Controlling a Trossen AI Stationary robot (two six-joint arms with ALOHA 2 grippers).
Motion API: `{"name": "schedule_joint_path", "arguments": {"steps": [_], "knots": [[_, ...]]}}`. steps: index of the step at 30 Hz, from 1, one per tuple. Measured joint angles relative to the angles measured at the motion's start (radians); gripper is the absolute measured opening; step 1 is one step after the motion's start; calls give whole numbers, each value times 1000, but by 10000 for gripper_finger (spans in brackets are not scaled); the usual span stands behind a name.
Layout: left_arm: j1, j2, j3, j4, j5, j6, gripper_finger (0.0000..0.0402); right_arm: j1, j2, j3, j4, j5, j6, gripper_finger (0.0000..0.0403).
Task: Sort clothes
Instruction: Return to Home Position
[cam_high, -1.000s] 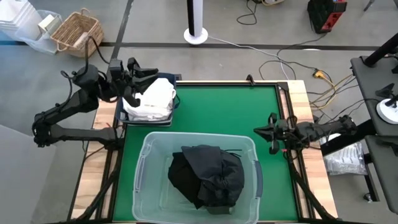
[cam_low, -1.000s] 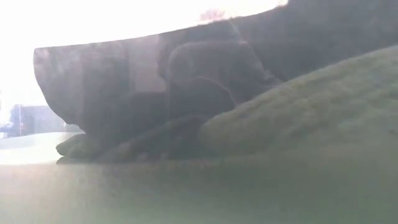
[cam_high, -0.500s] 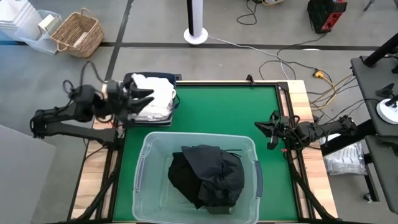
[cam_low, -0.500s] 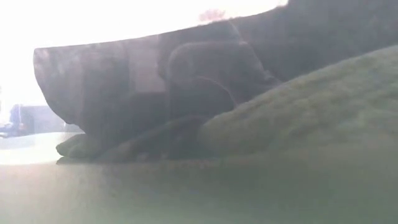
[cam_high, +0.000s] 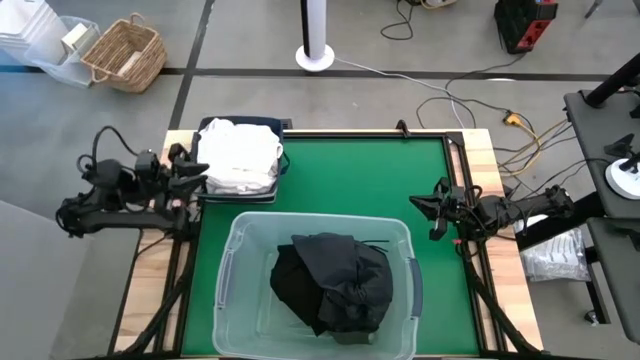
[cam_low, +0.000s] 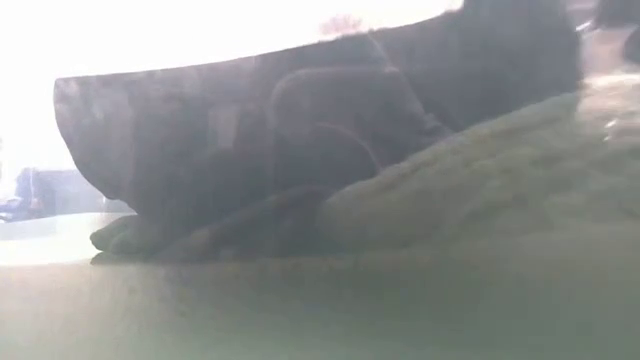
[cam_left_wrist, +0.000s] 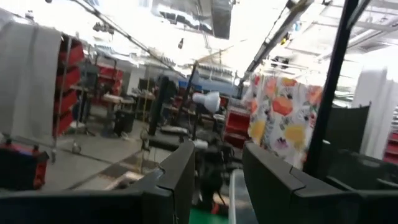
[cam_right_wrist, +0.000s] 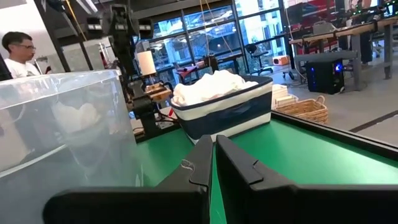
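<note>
1. Your table has a green top. It carries two containers, with one arm held up at each side edge.
2. The tub is clear plastic and stands on the near half of the table, about midway between the arms. In the right wrist view its wall rises just beside that arm's fingers.
3. The dark clothes lie heaped inside the tub, toward its right side. The low view shows them through the tub wall.
4. The bin is navy blue and sits at the far left corner of the table, close to the tub but apart from it. The right wrist view shows it across the green top.
5. The white clothes fill the bin and pile up above its rim.
6. Your left gripper sits over the table's left edge, just beside the bin and outside it. Its fingers stand clearly apart with nothing between them.
7. Your right gripper sits at the table's right edge and points in toward the middle, close to the tub but well apart from the bin. Its fingers are drawn together with only a sliver between them, and they grip nothing.
8. A person in a white top shows in the room beyond the table.
</note>
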Motion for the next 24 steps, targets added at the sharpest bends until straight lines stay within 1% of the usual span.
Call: {"name": "schedule_joint_path", "arguments": {"steps": [4,6,8,9,11,14,16,19,21,24], "knots": [[0,-162,-62,-121,9,-35,115,0,0,0,0,0,0,12],[0,-235,-90,-169,34,-38,115,0,0,0,0,0,1,13],[0,-233,-98,-192,41,-38,114,0,0,0,1,-1,0,13],[0,-226,-95,-252,43,-32,113,0,-1,0,0,-3,0,13],[0,-192,-88,-275,49,-19,108,1,2,0,-2,-3,0,13],[0,-205,-124,-360,54,-24,86,0,10,0,-5,-2,0,13],[0,-234,-161,-325,64,-31,67,0,11,0,-14,-3,-2,13],[0,-228,-215,-327,87,-66,38,0,20,0,-25,-7,0,13],[-2,-225,-257,-260,115,-68,21,0,30,0,-26,-4,-1,13],[-2,-233,-330,-187,117,-95,4,0,39,0,-24,-5,-1,13]]}}
